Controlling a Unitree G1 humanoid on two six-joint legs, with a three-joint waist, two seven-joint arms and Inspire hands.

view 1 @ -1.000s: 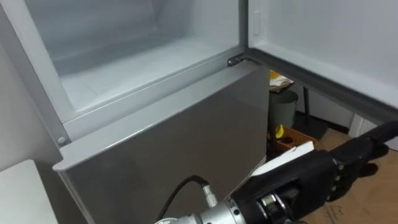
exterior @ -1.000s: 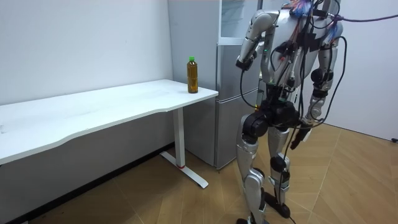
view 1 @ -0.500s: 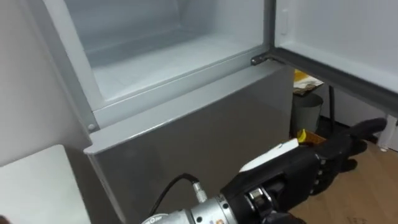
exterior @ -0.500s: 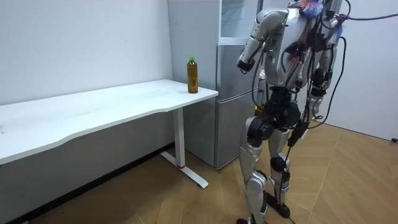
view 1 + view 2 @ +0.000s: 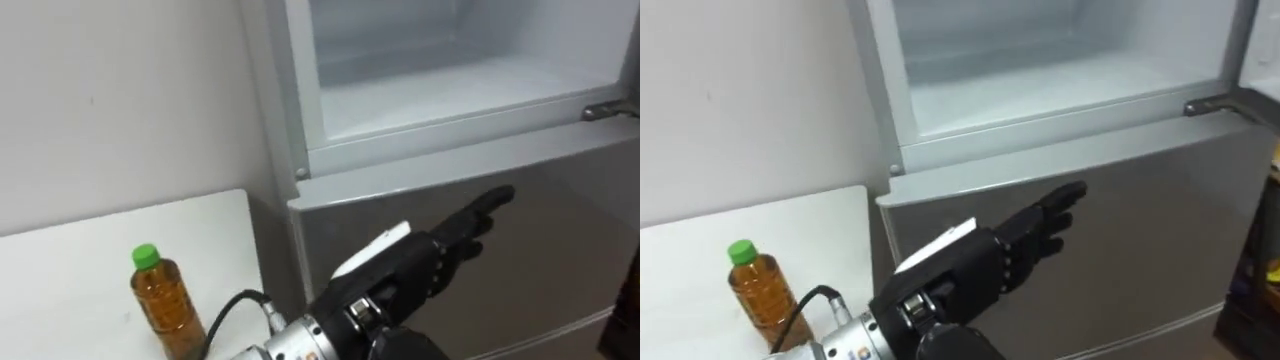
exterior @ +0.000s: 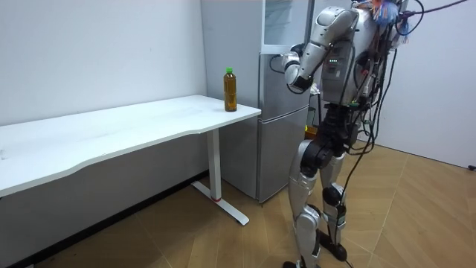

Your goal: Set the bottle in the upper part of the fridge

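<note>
The robot is seen standing before the fridge [image 6: 277, 112], beside the end of the white table [image 6: 111, 134]. The left hand [image 5: 425, 268] is held up in front of the closed lower door [image 5: 570, 220], just below the open upper compartment [image 5: 450, 80]; its fingers [image 5: 485, 205] are stretched out straight, slightly apart, and nothing is held in them. The bottle [image 5: 163, 300], amber with a green cap, is shown upright on the table's corner nearest the fridge, apart from the hand. The upper compartment's white interior is visible.
</note>
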